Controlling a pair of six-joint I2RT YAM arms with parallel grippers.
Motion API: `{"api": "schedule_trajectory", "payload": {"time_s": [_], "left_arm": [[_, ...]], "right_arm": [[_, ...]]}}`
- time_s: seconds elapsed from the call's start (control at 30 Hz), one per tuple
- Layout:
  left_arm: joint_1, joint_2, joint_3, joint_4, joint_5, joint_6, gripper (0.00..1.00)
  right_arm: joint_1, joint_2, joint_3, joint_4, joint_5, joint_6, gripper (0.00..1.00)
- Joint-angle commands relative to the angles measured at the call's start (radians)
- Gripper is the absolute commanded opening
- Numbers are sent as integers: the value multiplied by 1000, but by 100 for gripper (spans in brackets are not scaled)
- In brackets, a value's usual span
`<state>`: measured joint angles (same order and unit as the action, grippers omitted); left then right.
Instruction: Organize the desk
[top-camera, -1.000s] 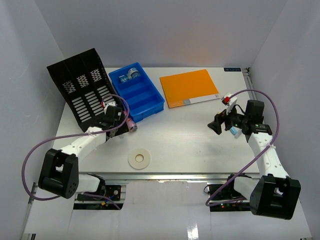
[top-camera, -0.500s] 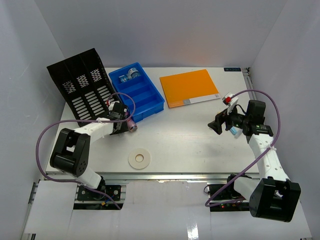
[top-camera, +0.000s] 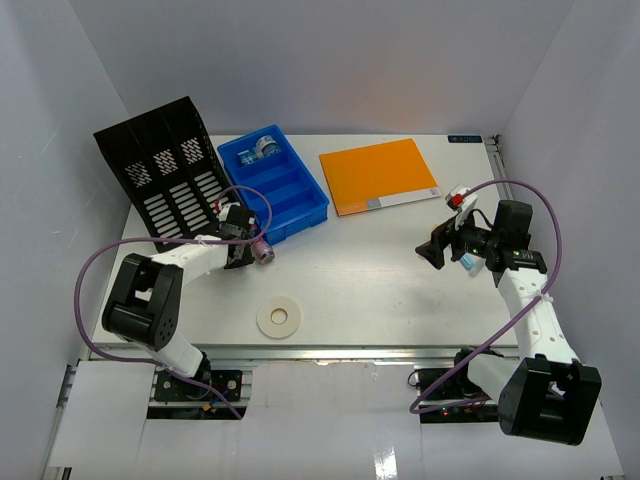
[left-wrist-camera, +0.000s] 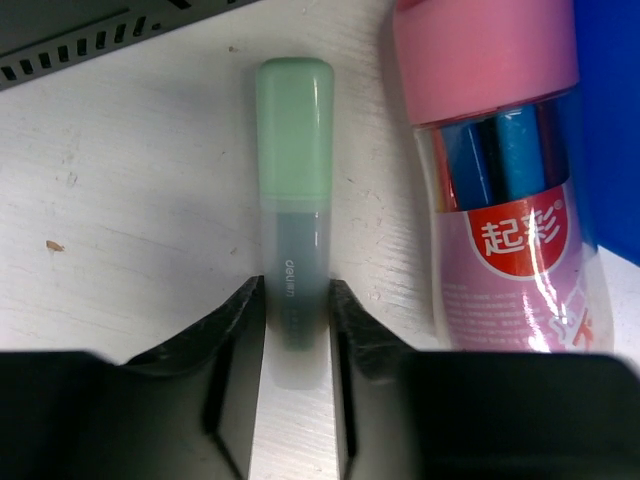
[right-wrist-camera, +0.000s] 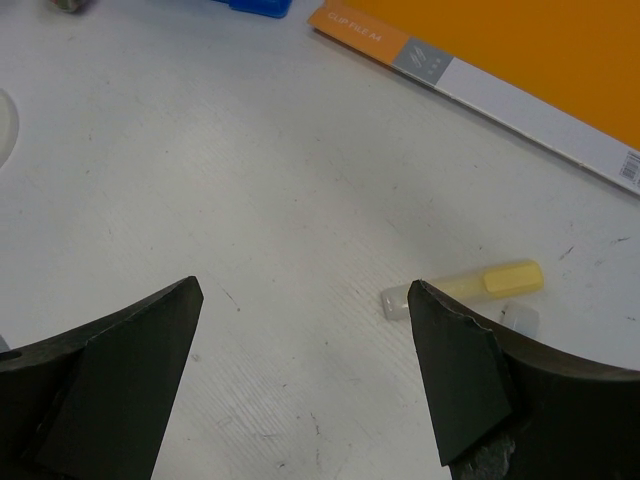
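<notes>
Left arm stretches low across the desk (top-camera: 380, 285) toward its far left corner. The left gripper (left-wrist-camera: 297, 300) is down at the surface, both fingers pinching the end of a green highlighter (left-wrist-camera: 294, 180). A pink tube of pens (left-wrist-camera: 510, 200) lies just beside it, next to the blue tray (top-camera: 272, 185). Over by the right edge the right arm is bent up, right gripper (right-wrist-camera: 305, 300) hanging above the white top, jaws spread wide, nothing in them. A yellow highlighter (right-wrist-camera: 490, 280) lies beyond them, near the orange folder (top-camera: 378, 175). The desk itself spreads out ahead of both arm bases
</notes>
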<state>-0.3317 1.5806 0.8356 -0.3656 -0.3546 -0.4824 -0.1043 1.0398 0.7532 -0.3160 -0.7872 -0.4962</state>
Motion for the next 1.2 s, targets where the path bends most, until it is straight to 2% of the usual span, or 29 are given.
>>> {"api": "schedule_trajectory", "payload": {"time_s": [0.0, 0.13, 0.27, 0.57, 0.73, 0.83, 0.9, 1.03, 1.17], "left_arm": [[5, -23, -1, -12, -3, 12, 29], [5, -48, 7, -37, 15, 35, 13], [5, -104, 19, -93, 38, 66, 6], [3, -410, 32, -235, 218, 111, 0], [2, -479, 84, -243, 294, 184, 0], [2, -418, 149, -163, 336, 283, 0], [3, -316, 230, -115, 380, 383, 0], [2, -103, 477, -107, 447, 601, 0], [3, 83, 661, -106, 460, 745, 0]], "right_arm": [[-8, -24, -8, 5, -35, 16, 90], [-9, -30, -7, 4, -36, 16, 90], [-9, -35, -5, 3, -41, 16, 90], [-11, -46, -3, 4, -46, 16, 90], [-11, -46, -2, 3, -52, 16, 90], [-11, -46, -3, 3, -54, 16, 90], [-11, -45, -6, 3, -56, 16, 90], [-10, -41, -6, 3, -56, 13, 90], [-11, -40, -5, 2, -59, 14, 90]]}}
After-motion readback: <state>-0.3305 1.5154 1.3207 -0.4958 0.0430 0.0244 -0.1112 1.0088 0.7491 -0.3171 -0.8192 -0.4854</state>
